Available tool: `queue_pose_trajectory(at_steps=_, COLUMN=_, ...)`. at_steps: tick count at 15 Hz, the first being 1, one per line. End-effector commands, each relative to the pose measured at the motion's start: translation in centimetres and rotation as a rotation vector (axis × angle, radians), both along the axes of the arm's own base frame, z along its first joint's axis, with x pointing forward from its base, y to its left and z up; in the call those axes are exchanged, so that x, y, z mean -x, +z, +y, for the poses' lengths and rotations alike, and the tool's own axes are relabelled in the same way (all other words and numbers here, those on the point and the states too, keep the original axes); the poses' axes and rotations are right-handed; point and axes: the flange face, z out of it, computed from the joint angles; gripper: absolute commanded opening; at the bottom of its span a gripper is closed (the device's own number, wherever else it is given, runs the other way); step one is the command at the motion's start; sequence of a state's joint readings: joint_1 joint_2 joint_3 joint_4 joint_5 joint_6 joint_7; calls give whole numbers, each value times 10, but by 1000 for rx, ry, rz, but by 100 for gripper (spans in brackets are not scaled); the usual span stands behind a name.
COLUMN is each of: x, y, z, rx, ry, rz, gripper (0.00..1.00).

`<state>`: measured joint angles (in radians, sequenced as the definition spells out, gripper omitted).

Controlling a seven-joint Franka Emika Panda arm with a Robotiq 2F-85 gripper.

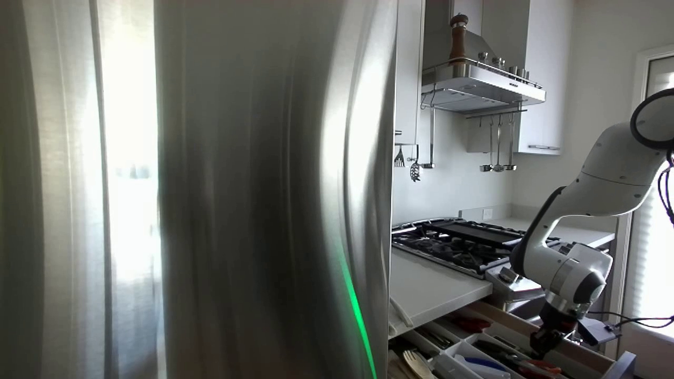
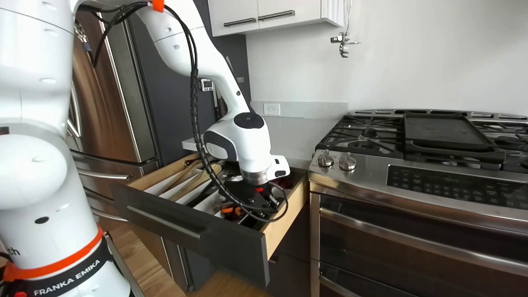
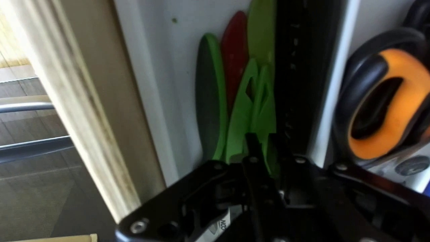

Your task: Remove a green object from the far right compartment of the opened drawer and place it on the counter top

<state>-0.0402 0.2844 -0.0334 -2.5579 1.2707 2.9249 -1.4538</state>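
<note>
Possibly black item [image 3: 292, 77] just beside bright green object [image 3: 240, 124] jams claw [image 3: 263, 136], causing slip; fingertips [image 3: 252, 143] nearly together, cannot tell if gripping.

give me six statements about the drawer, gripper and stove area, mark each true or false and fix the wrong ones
1. The gripper is down at the open drawer. True.
2. A red item lies beside green items. True.
3. Those green items lie on the counter top. False: they are in the drawer.
4. A dark griddle rests on the stove. True.
5. Everything across the white divider from the green items is white. False: an orange and black looped handle lies there.
6. Nothing stands on the range hood. False: a tall wooden pepper mill does.
</note>
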Motion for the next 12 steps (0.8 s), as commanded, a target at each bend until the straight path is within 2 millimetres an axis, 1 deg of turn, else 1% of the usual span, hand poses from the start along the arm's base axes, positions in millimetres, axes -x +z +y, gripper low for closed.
queue_pose_trajectory(at_steps=1, x=-8, y=-11, z=-3, rx=15, ry=0, rz=-13, gripper=14)
queue_pose_trajectory(at_steps=2, x=-9, y=-12, z=-3, rx=15, ry=0, rz=-15, gripper=15)
queue_pose_trajectory(at_steps=3, x=-10, y=-12, z=-2, rx=15, ry=0, rz=-19, gripper=15)
queue_pose_trajectory(at_steps=8, x=-12, y=-11, z=-1, rx=28, ry=6, rz=-35, gripper=22)
queue_pose_trajectory(at_steps=10, x=-13, y=-9, z=-1, rx=58, ry=15, rz=-43, gripper=21)
queue_pose_trajectory(at_steps=12, x=-11, y=-11, z=0, rx=74, ry=17, rz=-38, gripper=21)
